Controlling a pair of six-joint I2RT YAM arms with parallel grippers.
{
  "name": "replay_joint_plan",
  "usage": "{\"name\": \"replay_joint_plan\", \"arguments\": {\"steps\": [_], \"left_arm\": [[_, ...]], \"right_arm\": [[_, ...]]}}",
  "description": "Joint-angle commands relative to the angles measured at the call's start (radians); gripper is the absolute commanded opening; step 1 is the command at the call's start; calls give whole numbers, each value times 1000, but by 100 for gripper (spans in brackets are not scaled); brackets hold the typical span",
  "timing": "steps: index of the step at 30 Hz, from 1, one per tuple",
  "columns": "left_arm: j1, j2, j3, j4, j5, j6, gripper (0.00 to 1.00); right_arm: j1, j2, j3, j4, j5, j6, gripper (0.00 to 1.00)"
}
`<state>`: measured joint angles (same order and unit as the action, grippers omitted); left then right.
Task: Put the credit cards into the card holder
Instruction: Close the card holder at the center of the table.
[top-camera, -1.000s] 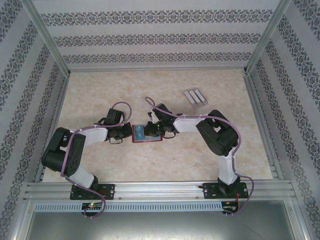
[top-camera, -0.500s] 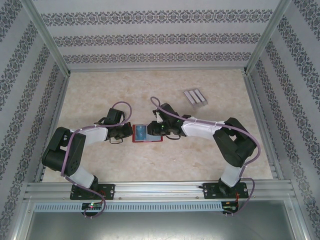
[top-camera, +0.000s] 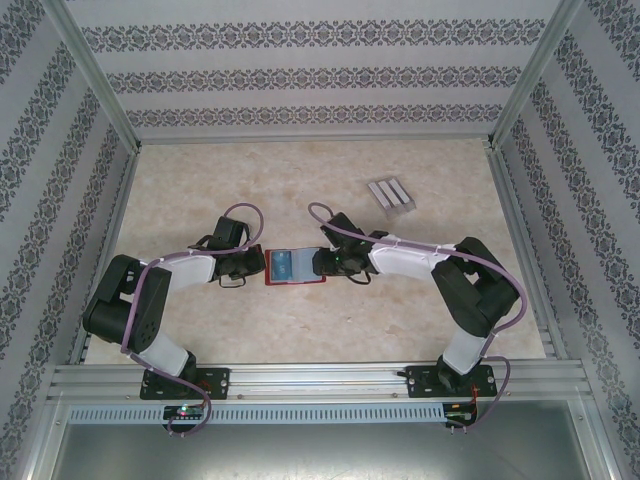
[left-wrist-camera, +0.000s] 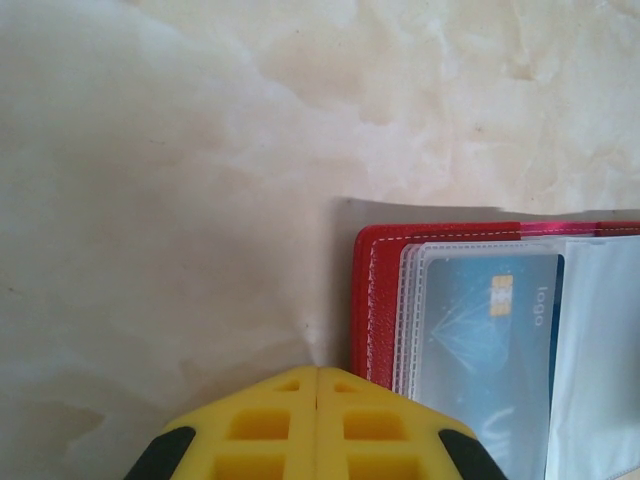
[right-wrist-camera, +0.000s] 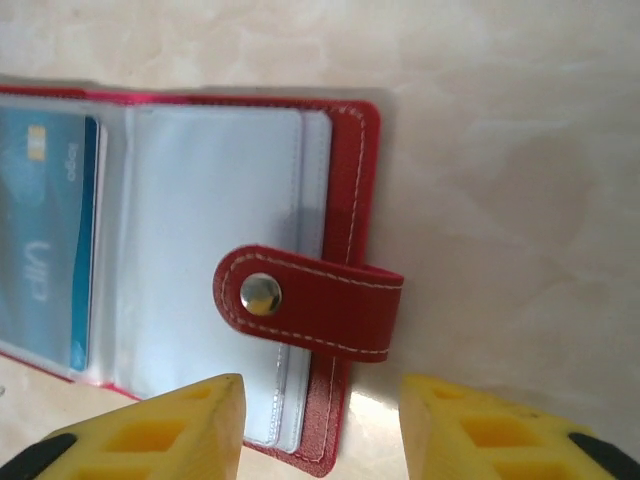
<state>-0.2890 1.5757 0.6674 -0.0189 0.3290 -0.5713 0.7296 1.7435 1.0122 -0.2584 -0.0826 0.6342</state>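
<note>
- The card holder lies open and flat on the table, between the two grippers.
- A blue card sits in its left clear pocket; the snap tab is folded over the right-hand pocket.
- The left gripper has its fingers pressed together, at the holder's left edge.
- The right gripper is spread wide, at the tab side.
- A clear rack with three pale strips stands farther back on the right.

A beige marbled table bears the open card holder and a clear rack with three pale strips.
</note>
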Motion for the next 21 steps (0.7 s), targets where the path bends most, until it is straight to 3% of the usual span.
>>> {"name": "replay_joint_plan", "arguments": {"steps": [1,6,10,14,21], "left_arm": [[-8,-4,-10,-49,-23,19,5],[-9,-16,-18,-46,-41,22,5],[-8,-16,-16,-47,-29,21,5],[-8,1,-10,-46,-27,19,4],[-8,-1,-9,-51,-31,19,4]], "right_arm": [[27,19,105,-135,176,-67,51],[53,71,177,-177,254,-93,52],[57,108,215,-178,233,-105,59],[69,151,268,-207,211,-101,60],[69,177,266,-237,245,-98,42]]}}
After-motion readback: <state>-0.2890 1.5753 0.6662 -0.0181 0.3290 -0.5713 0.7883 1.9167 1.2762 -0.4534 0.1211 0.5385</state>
